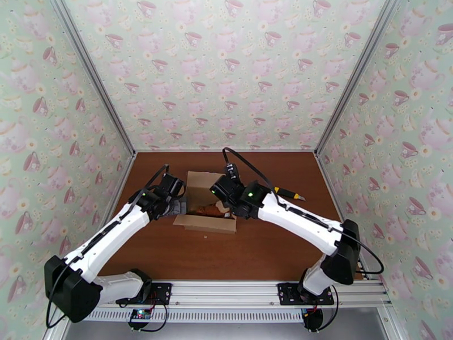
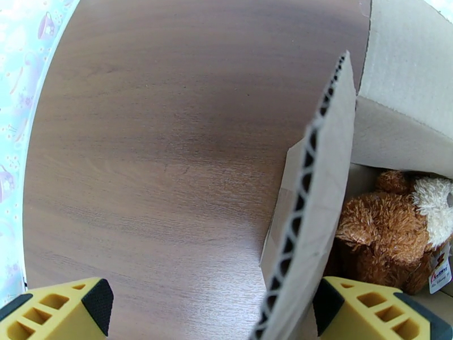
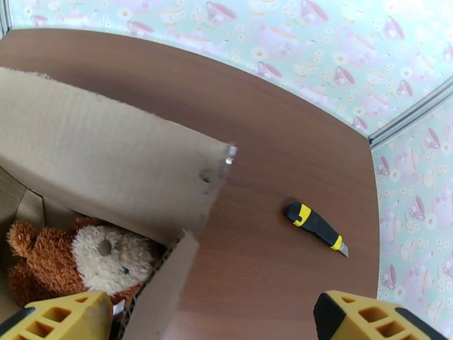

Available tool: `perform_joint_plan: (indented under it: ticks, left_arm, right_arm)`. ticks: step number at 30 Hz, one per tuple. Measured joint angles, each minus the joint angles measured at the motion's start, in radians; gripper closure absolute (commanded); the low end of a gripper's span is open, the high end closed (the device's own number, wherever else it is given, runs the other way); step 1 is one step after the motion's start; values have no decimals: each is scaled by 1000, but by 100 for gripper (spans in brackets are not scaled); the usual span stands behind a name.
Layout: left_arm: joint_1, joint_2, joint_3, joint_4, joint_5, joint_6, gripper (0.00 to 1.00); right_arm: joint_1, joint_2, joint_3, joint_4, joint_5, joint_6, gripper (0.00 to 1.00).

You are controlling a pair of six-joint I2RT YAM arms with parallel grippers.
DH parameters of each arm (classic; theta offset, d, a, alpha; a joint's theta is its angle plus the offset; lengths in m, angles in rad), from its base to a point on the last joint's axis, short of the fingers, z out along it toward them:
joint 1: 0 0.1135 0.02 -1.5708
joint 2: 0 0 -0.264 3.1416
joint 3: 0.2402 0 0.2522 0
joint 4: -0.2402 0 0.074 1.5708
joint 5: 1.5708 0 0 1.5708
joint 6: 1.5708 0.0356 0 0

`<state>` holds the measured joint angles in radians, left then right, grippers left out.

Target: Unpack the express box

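- Left end effector (image 2: 212, 306), jaws apart, straddled the left flap (image 2: 317, 222) of the express box (image 1: 199, 185).
- Right end effector (image 3: 209, 318), jaws apart, straddled the right flap (image 3: 164, 290).
- Plush bear (image 3: 85, 256) lay inside.

Pale green teacup-and-teapot wallpaper covers the back wall (image 1: 226, 69) at twelve o'clock, the left wall (image 1: 45, 137) at nine and the right wall (image 1: 402, 137) at three. Aluminium posts (image 1: 93, 75) edge the corners. A brown wood-grain tabletop (image 1: 255, 250) sits evenly lit, with a silver rail (image 1: 226, 289) at six.
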<state>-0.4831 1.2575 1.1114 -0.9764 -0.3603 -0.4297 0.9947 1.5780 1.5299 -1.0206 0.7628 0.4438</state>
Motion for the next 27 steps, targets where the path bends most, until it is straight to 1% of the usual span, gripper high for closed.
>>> perform_joint_plan:
  ticks: [7,13,20,27]
  left_arm:
    - [2,0,0,0,-3,0,0]
    - [5,0,0,-1,-3,0,0]
    - [6,-1,-7,2,8,-5,0]
    - [9,0,-12,10,25,-11,0]
  right_arm:
    - [-14,-100,-90,-7,5,30,0]
    - [-61,-156,-192,-8,-11,60,0]
    - [-152,-225,-337,52,-122,81,1]
    - [-206,-226,-438,159,-231,97,2]
